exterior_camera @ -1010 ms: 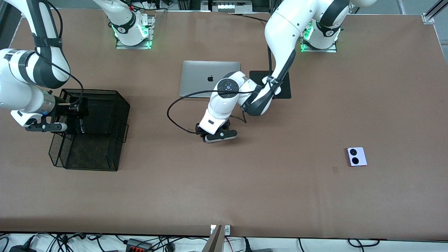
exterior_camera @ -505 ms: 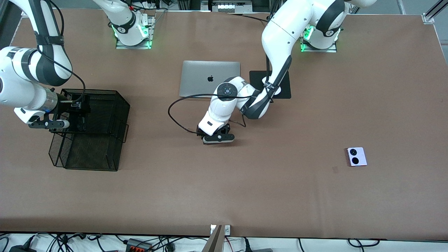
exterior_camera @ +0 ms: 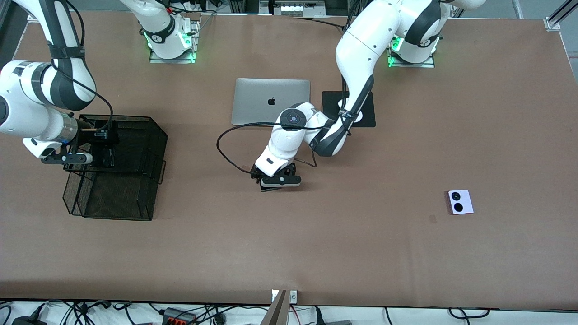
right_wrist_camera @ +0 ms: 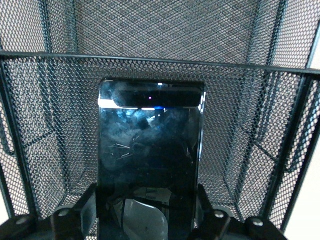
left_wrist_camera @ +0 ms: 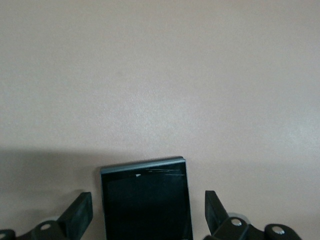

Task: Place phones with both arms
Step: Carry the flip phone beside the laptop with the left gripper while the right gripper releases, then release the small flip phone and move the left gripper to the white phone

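Fingers (left_wrist_camera: 80,212) of the left gripper (exterior_camera: 275,180) just sprung apart, flanking the small black phone (left_wrist_camera: 146,200) without touching; phone now flat on the tabletop (exterior_camera: 361,253) near centre, at about 6 o'clock from the silver laptop (exterior_camera: 271,107). Handoff spot set. Right gripper (right_wrist_camera: 150,220) clamped on the long black phone (right_wrist_camera: 150,165), hanging over the black mesh basket (exterior_camera: 135,189), walls close all round. Lavender-white phone (exterior_camera: 459,201) alone, at about 3 o'clock of the left gripper, bare tabletop around it.
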